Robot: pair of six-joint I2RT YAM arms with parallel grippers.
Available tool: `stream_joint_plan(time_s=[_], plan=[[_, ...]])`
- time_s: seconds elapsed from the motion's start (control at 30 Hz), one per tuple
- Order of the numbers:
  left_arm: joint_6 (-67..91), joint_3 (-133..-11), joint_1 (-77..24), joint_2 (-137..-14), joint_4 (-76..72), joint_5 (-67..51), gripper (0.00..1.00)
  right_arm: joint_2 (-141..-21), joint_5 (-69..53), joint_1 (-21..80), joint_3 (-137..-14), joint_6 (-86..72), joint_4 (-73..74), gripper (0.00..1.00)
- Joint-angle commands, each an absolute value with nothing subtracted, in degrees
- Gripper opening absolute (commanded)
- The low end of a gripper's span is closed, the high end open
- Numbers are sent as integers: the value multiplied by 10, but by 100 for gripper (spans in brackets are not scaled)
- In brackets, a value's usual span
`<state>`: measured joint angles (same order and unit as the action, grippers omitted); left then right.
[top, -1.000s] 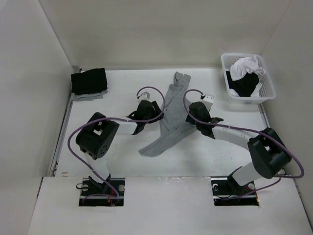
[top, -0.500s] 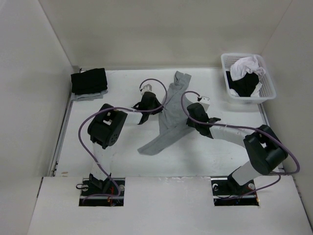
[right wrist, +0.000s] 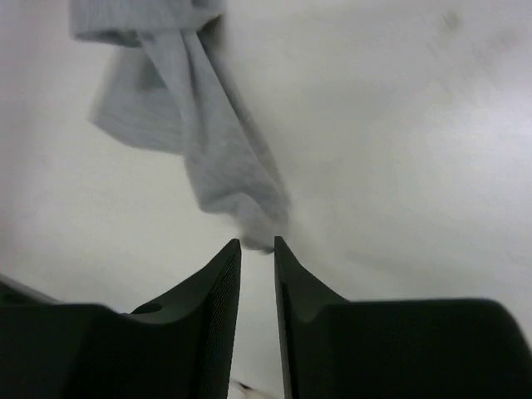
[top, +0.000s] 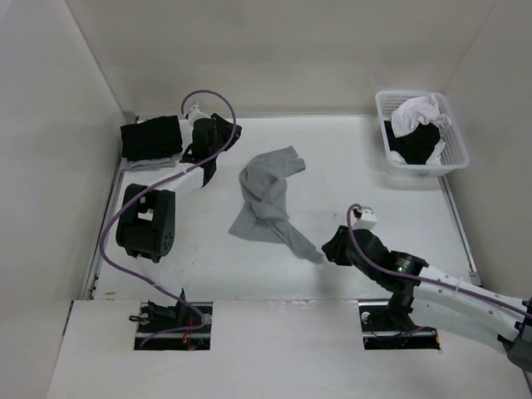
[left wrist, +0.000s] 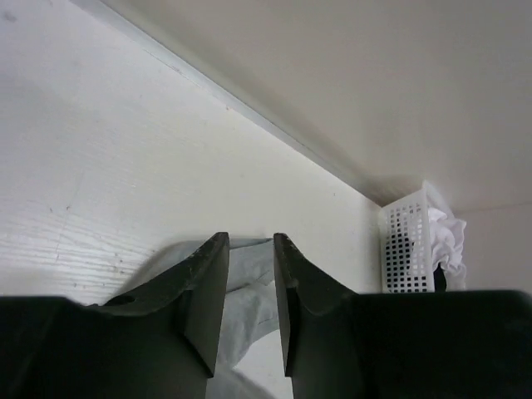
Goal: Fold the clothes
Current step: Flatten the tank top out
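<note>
The clothes, a plain grey garment, lie crumpled in the middle of the table, and a narrow tail runs toward the near right. My left gripper is at the far left, apart from the garment. In the left wrist view this gripper is open with nothing between its fingers, and the grey cloth lies beyond them. My right gripper sits low at the end of the tail. In the right wrist view it is narrowly open, and the tip of the grey cloth lies just past its fingertips.
A folded black stack lies at the far left corner, just left of my left gripper. At the far right stands a white basket holding a white garment and a black one. White walls enclose the table.
Both grippers were closed on the garment mid-table. They have since let go. The left arm swung to the far left, the right arm drew back toward the near edge, and the garment dropped crumpled.
</note>
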<state>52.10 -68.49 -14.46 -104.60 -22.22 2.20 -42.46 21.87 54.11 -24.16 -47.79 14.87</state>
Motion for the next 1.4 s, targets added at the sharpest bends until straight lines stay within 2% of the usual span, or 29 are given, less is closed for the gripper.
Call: stream_joint_plan(time_s=[0.0, 0.07, 0.1, 0.23, 0.37, 0.43, 0.5, 0.63, 0.77, 0.97, 1.1, 1.37], plan=[[478, -709, -160, -1058, -194, 18, 32, -418, 254, 537, -263, -585, 260, 38], [451, -705, -179, -1053, -184, 40, 41, -430, 289, 527, -273, -581, 262, 50], [433, -692, -190, -1040, -169, 57, 44, -434, 290, 526, -275, -574, 250, 52], [395, -566, -238, -944, -168, 159, 41, -500, 265, 520, -280, -529, 171, 51], [373, -434, -297, -862, -152, 231, 27, -536, 249, 514, -264, -529, 118, 20], [391, -359, -317, -818, -121, 248, 27, -532, 242, 513, -249, -529, 89, 13], [416, -303, -318, -771, -86, 248, 30, -520, 234, 515, -237, -522, 62, 14], [476, -244, -310, -677, -5, 202, 35, -504, 228, 496, -229, -502, 43, 23], [488, -243, -315, -685, 41, 198, 37, -502, 221, 496, -217, -503, 27, 25], [474, -244, -327, -727, -5, 157, 38, -501, 212, 497, -207, -507, 11, 25], [458, -246, -332, -744, -18, 138, 37, -502, 212, 497, -200, -510, 4, 26], [446, -249, -336, -751, -11, 127, 23, -512, 213, 493, -194, -512, -6, 33]])
